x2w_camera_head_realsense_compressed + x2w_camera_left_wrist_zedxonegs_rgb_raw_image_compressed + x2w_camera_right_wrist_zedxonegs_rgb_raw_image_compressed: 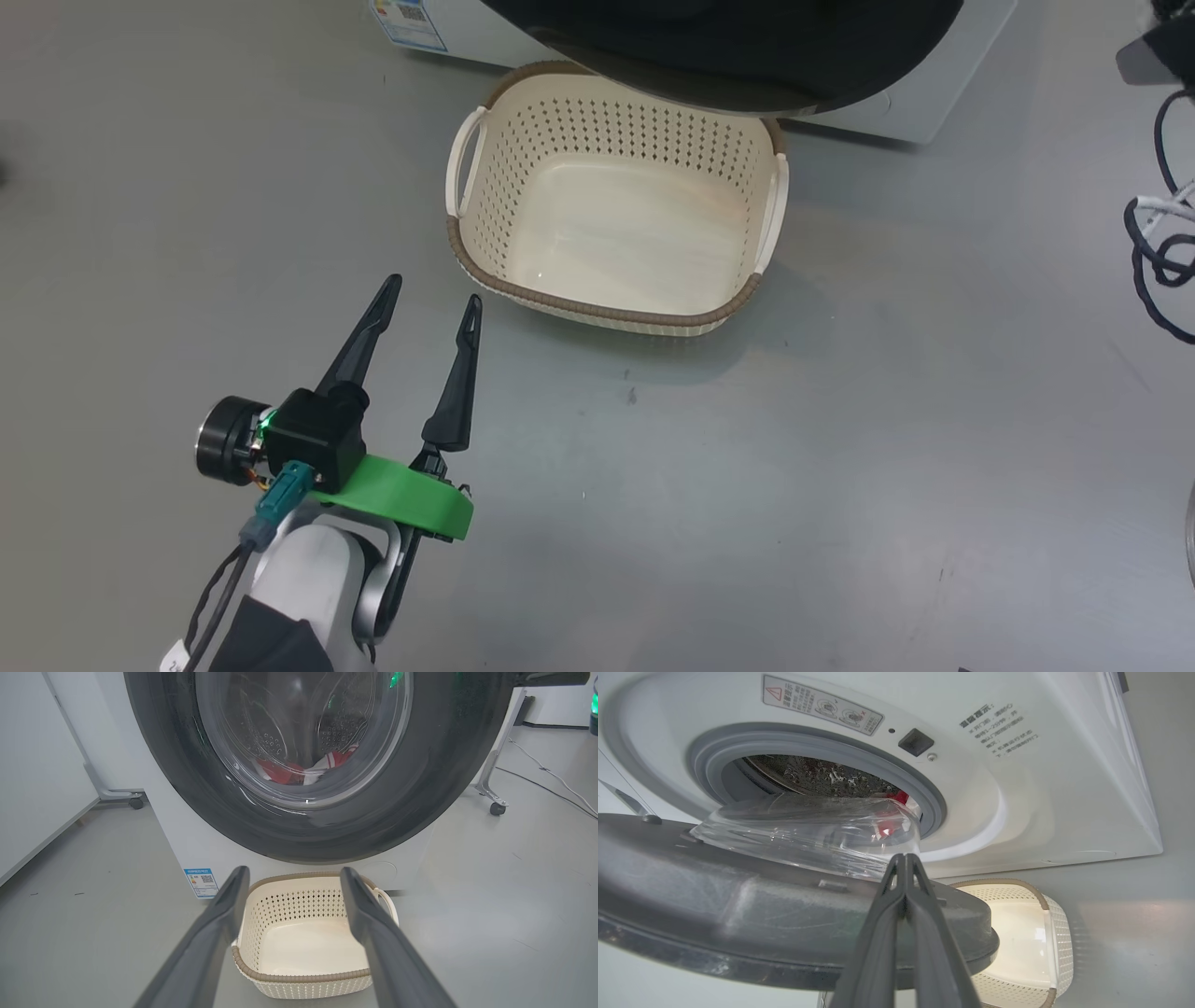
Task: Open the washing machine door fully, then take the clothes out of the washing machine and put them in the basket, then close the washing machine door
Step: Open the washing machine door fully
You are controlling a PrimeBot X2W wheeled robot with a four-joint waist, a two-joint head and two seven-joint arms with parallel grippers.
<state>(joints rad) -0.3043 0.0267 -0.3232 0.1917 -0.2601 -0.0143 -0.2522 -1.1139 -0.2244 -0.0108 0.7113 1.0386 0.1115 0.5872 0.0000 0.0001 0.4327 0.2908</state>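
The washing machine door (738, 914) stands ajar, its glass bowl just clear of the grey-ringed opening of the washing machine (1017, 788). My right gripper (903, 858) is shut with nothing between its fingers, its tips at the door's inner side beside the glass. Red and white clothes (899, 797) lie in the drum and also show through the door glass as clothes (280, 771) inside the black rim of the door (420, 788). The basket (597, 313) sits empty on the floor below the door (747, 56). My left gripper (435, 291) hangs open, left of the basket.
Dark and white cables (1162, 252) lie on the grey floor at the right. A wheeled frame leg (495, 798) stands right of the machine, and a white panel on casters (37, 788) stands to its left. The blue label sticker (202, 882) is on the machine's lower front.
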